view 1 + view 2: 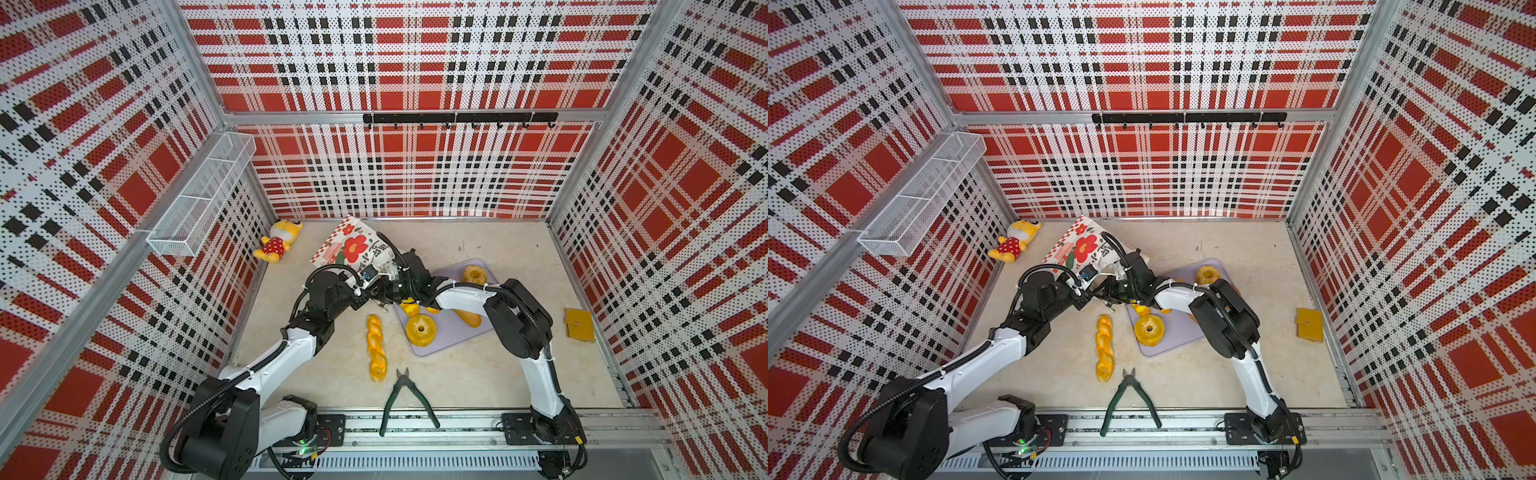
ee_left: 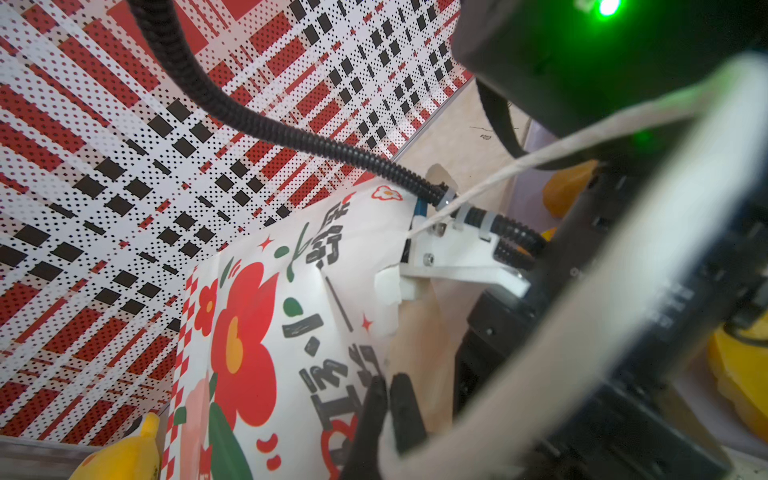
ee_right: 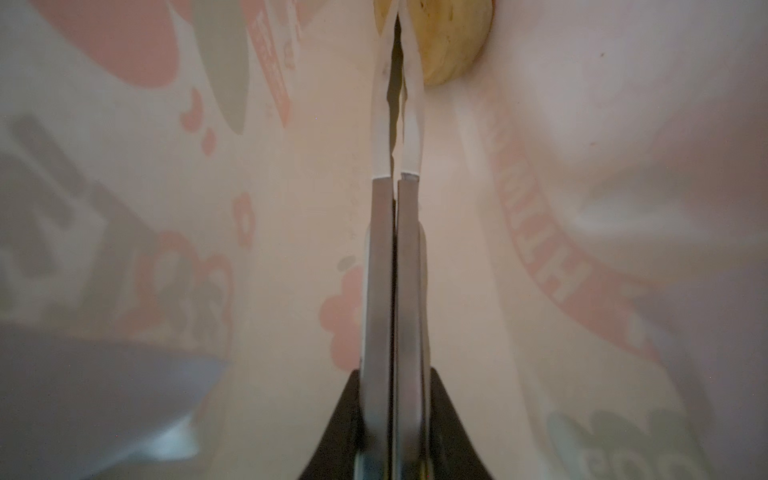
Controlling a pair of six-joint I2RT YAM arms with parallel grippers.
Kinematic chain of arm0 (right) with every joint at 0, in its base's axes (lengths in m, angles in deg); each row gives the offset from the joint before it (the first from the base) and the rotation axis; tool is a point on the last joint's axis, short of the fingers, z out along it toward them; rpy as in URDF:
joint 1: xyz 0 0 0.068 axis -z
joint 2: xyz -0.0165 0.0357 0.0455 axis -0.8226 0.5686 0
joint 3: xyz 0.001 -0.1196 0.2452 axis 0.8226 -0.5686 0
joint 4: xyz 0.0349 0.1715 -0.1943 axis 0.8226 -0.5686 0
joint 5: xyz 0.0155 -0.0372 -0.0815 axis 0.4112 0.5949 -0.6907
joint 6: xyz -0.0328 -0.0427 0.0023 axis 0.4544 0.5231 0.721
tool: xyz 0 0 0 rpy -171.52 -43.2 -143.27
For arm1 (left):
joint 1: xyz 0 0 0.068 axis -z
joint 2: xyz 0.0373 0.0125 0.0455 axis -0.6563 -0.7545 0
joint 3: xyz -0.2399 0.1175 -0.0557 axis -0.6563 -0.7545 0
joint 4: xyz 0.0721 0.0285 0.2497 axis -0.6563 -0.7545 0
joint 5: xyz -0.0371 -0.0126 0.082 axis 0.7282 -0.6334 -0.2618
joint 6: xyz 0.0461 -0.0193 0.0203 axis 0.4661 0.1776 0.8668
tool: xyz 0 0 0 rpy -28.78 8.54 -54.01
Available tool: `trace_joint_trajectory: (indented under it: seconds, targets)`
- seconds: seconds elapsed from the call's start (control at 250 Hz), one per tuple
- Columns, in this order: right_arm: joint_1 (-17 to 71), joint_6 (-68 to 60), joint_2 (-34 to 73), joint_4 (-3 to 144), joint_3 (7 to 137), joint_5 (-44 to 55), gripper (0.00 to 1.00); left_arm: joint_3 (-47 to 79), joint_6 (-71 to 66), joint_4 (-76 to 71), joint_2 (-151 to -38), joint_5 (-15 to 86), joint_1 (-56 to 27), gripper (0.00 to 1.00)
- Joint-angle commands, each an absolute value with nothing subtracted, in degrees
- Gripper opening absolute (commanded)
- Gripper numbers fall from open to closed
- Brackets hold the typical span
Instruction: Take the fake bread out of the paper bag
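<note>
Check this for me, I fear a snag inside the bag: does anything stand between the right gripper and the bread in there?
Nothing visible does, beyond the tongs it holds. In the right wrist view the right gripper is inside the paper bag, jaws closed on the tongs, whose tips are right at a tan bun; only the bag's inner wall surrounds them.

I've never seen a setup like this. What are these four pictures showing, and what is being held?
Two white-and-black robot arms work on a beige table. Both top views look down from overhead; the other two come from a camera on each wrist. The left gripper is clamped on the rim of the white flower-printed paper bag. The right gripper holds a pair of tongs inside it, beside a pale round toy bun. Outside lie a yellow twisted toy braid, a flat lilac tray bearing a ring-shaped toy bread, and green-handled pliers.
</note>
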State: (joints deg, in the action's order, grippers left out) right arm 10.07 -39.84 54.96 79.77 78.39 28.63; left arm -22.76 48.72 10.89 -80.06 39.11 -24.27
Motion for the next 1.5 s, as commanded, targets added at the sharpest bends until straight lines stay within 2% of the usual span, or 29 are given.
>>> trace_joint_trajectory:
  seconds: [0.0,0.256,0.38,0.568,0.864,1.156,1.32,1.493]
  targets:
    - [8.49,-37.76,56.24,86.23,79.47,27.42,0.04,-20.98,45.29,14.1,-79.58,41.88,-27.22,0.0]
    - [5.35,-30.78,56.78,89.82,76.36,18.9,0.03,-19.2,41.61,14.07,-80.08,41.83,-28.61,0.0]
    - [5.03,-28.51,57.8,86.75,78.6,18.82,0.04,-19.1,42.71,13.05,-79.89,42.01,-28.19,0.0]
    - [6.68,-31.94,59.28,81.24,84.36,20.48,0.06,-19.88,46.9,9.97,-78.63,43.14,-27.13,0.0]
    - [8.21,-35.54,62.27,74.54,93.14,22.48,0.23,-20.95,49.86,8.14,-77.22,44.72,-26.71,0.0]
    - [10.35,-38.67,66.94,70.93,97.7,29.47,0.38,-20.86,50.76,8.05,-78.08,45.89,-26.49,0.0]
    - [11.32,-37.69,74.77,62.99,111.87,34.84,0.45,-21.18,51.05,8.68,-79.63,46.91,-25.96,0.0]
    - [11.05,-43.18,83.41,65.16,123.72,40.64,0.49,-22.69,50.03,13.49,-81.9,47.7,-25.37,0.0]
